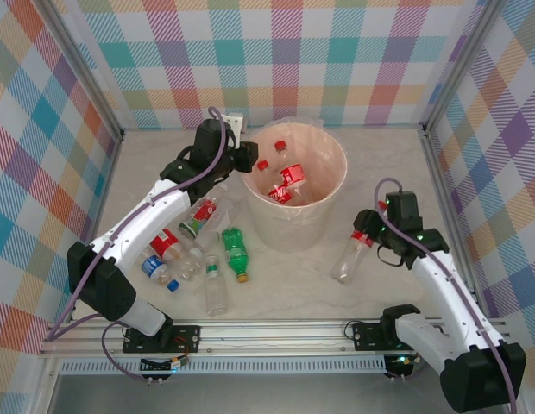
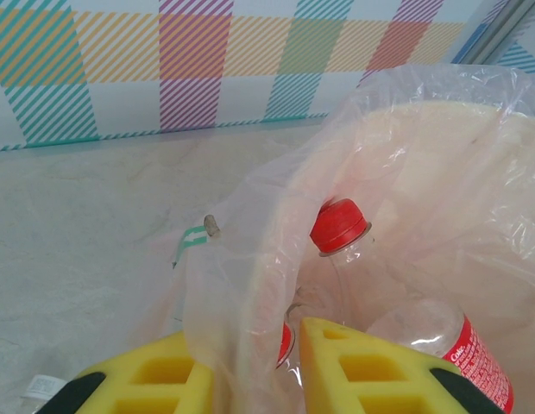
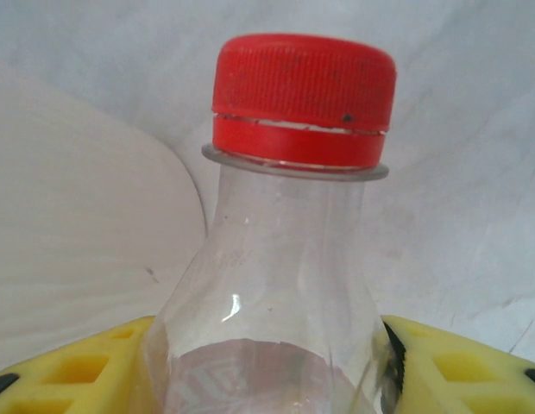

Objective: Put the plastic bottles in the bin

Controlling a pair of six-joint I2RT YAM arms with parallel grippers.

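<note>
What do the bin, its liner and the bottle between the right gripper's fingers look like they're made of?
The bin: probably plastic, opaque matte peach, smooth moulded wall. The liner: thin clear plastic film, glossy; it wrinkles and is see-through. The bottle: clear rigid plastic, with glints on its shoulder; its cap is ribbed red plastic.

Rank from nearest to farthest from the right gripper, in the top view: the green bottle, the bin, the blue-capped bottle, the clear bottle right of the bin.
From the right gripper:
1. Clear bottle, at the gripper itself.
2. Bin, to its left, mid-table.
3. Green bottle, lying left of the bin.
4. Blue-capped bottle, far left.
</note>
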